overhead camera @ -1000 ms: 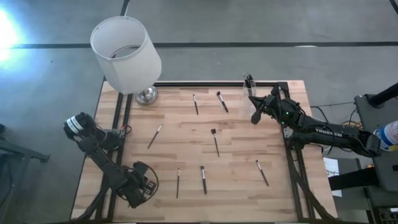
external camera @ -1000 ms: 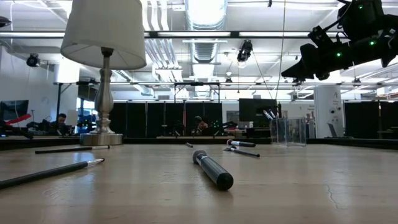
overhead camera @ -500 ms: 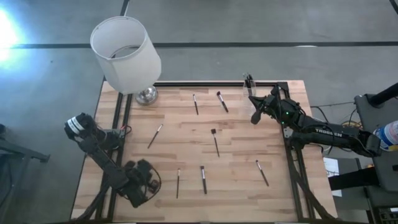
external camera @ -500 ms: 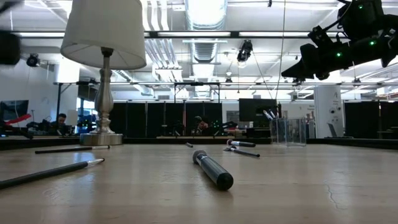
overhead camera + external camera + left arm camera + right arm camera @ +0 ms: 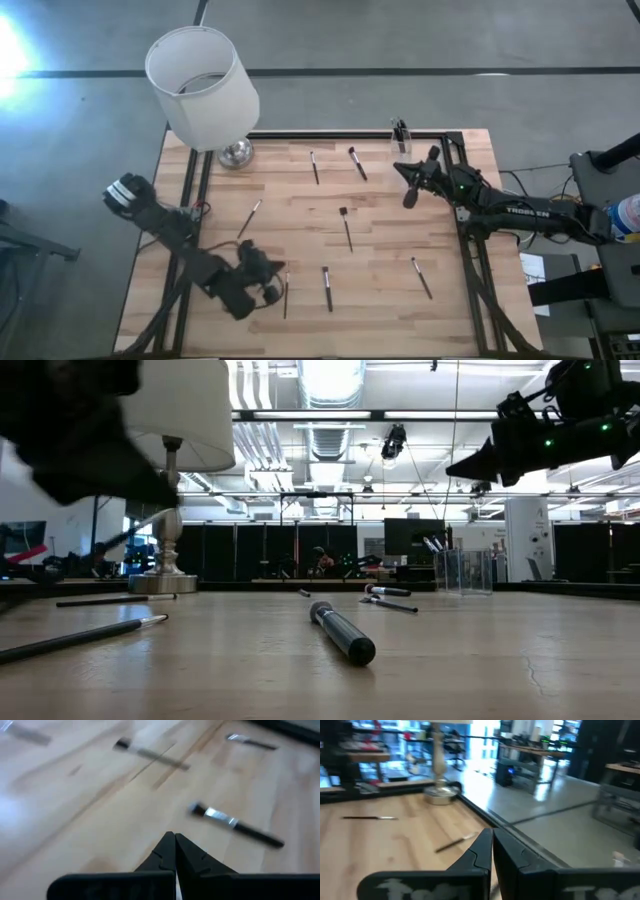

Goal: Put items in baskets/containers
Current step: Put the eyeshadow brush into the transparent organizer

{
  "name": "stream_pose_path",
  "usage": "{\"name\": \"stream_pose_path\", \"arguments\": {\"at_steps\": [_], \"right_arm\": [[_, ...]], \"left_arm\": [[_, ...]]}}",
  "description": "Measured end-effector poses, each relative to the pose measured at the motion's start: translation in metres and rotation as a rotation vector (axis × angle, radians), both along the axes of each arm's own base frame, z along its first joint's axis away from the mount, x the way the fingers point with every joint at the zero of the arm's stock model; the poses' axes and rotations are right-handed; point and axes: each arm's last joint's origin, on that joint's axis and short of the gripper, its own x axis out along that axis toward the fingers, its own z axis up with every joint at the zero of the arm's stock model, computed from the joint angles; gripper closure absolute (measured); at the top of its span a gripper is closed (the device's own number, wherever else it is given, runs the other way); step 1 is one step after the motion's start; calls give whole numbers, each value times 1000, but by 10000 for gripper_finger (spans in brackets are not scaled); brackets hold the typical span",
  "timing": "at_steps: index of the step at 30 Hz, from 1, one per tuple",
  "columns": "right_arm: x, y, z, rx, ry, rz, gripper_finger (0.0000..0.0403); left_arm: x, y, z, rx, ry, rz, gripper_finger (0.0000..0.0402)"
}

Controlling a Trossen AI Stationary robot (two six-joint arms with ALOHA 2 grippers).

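While the high view shows the left gripper (image 5: 268, 290) beside a brush (image 5: 286, 296), only its wrist view shows the fingers pressed together — empty. The right gripper (image 5: 408, 194), likewise shut, hangs near the clear cup (image 5: 400, 138).

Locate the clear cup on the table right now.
In the high view the cup stands upright at the table's far edge, toward the right, a few brushes in it. The right end effector hovers just in front; the nearest loose brush lies to its left.
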Motion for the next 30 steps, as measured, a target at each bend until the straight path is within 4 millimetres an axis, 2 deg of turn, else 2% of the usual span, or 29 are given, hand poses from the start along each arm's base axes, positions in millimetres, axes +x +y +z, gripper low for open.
{"name": "stream_pose_path", "arguments": {"at_steps": [4, 8, 12, 16, 23, 30], "right_arm": [[7, 6, -1, -3, -11, 53, 394], [15, 12, -5, 0, -10, 110, 394], [26, 20, -9, 15, -19, 280, 394], [39, 31, -12, 43, -70, 424, 394], [64, 51, -29, 79, -112, 545, 384], [108, 62, -37, 123, -141, 606, 321]], "left_arm": [[22, 18, 3, 61, -131, -111, 401], [34, 47, 8, 121, -302, -205, 401], [40, 77, 13, 184, -435, -246, 402], [47, 101, 19, 244, -478, -259, 402], [60, 119, 37, 333, -562, -306, 402], [63, 131, 43, 338, -623, -330, 401]]}}
